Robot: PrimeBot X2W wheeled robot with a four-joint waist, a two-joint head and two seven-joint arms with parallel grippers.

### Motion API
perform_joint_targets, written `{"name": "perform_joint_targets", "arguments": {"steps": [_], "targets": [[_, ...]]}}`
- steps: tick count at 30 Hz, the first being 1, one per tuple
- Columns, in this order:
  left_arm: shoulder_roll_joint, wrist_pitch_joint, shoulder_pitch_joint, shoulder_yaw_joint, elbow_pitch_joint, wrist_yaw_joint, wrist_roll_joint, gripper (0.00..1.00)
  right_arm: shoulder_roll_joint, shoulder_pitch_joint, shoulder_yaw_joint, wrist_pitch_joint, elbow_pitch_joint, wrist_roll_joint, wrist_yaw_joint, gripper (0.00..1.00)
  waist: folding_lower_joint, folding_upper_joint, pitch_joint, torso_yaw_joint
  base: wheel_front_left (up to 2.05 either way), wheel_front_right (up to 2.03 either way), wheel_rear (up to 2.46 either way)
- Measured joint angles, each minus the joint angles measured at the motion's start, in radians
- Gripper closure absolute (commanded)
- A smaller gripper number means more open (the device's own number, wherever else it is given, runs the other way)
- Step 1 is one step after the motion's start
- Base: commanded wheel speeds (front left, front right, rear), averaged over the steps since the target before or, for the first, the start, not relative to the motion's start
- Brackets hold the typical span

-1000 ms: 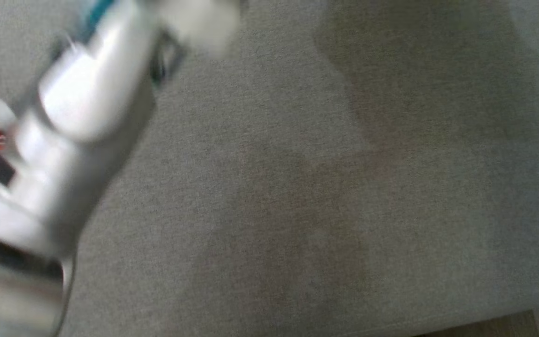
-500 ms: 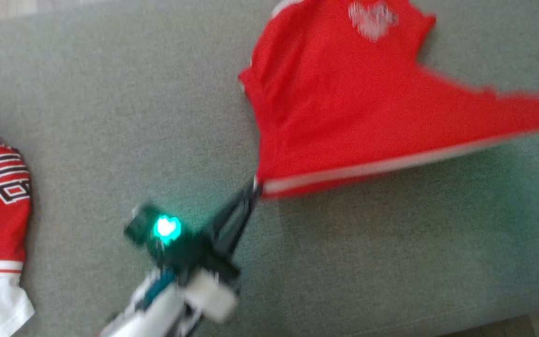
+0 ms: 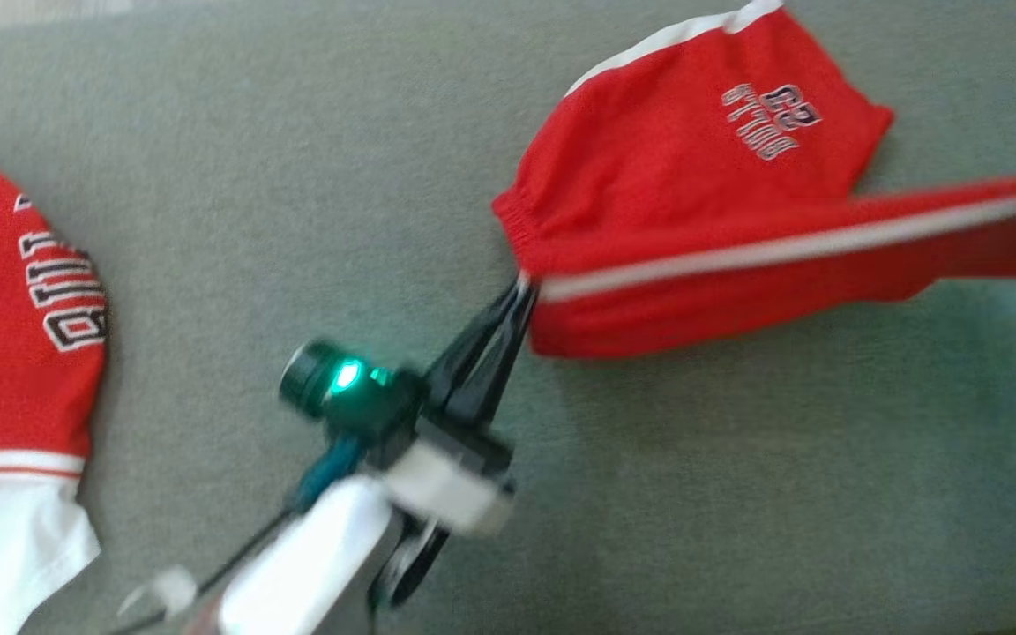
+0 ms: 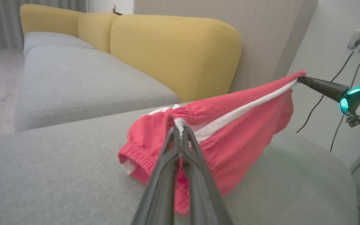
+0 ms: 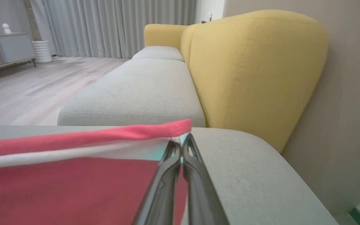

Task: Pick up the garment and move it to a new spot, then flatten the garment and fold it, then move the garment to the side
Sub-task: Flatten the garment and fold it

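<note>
Pinching left hand (image 3: 521, 291): fingers closed on the waistband corner of the red shorts (image 3: 693, 176), near the head view's centre.
Right hand (image 5: 180, 142): clamped on the shorts' other end; the left wrist view shows it at 2 o'clock.
Shorts: stretched between both hands toward 3 o'clock, partly resting on the grey cushion (image 3: 296, 176).
Red jersey (image 3: 23, 335): 9 o'clock, well apart.
Yellow backrest (image 4: 173, 53): the wrist views add it, beyond the cushion.
Curtains (image 5: 105, 28): farthest, 11 o'clock.
</note>
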Motion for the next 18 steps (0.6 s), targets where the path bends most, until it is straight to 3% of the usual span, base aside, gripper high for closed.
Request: {"name": "perform_joint_targets", "arguments": {"steps": [8,12,18], "targets": [[-0.117,0.026,-0.187,0.018,0.141,0.014,-0.011,1.00,-0.177,-0.316,0.188,0.090,0.184,0.075,0.000,1.00,0.0003,0.0000,0.099,0.057,0.00,0.00,0.00],[-0.144,0.015,-0.245,0.030,0.197,0.044,-0.005,1.00,-0.260,-0.446,0.314,0.112,0.264,0.127,0.000,1.00,0.0003,0.0000,0.145,0.091,0.00,0.00,0.00],[-0.171,-0.006,-0.278,0.024,0.231,0.062,-0.013,1.00,-0.330,-0.599,0.490,0.135,0.339,0.206,0.000,1.00,0.0003,-0.0001,0.199,0.143,0.00,0.00,0.00]]}}
